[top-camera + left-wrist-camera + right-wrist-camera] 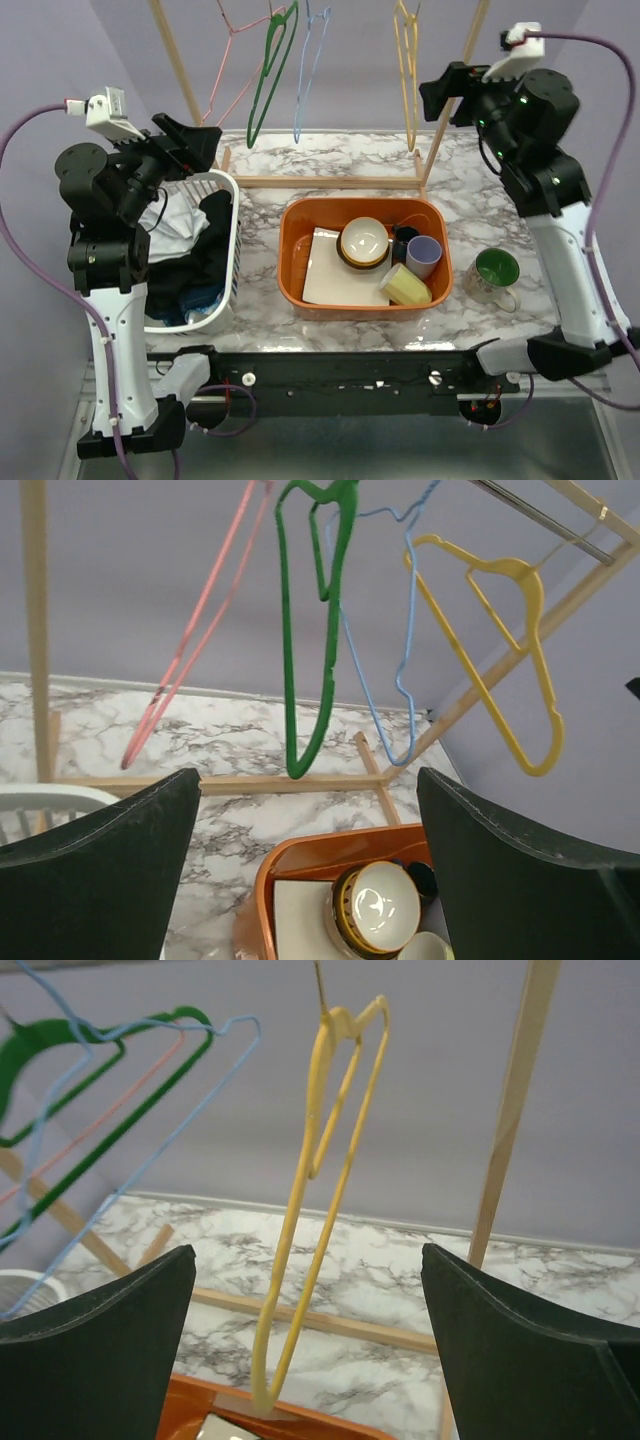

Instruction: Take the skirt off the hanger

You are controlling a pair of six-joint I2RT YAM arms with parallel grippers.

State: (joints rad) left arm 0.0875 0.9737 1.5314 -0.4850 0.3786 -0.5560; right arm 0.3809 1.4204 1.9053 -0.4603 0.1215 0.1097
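While on rack [35, 630], hangers [288, 680] behind tub [300, 855].

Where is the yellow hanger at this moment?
In the top view, the yellow hanger hangs bare at the right end of the wooden rack, right of the blue hanger.

The left arm [115, 330] and the right arm [565, 270] are held raised and bent forward at the top. The left gripper [192, 143] is spread wide; the right gripper [441, 92] is spread equally wide.
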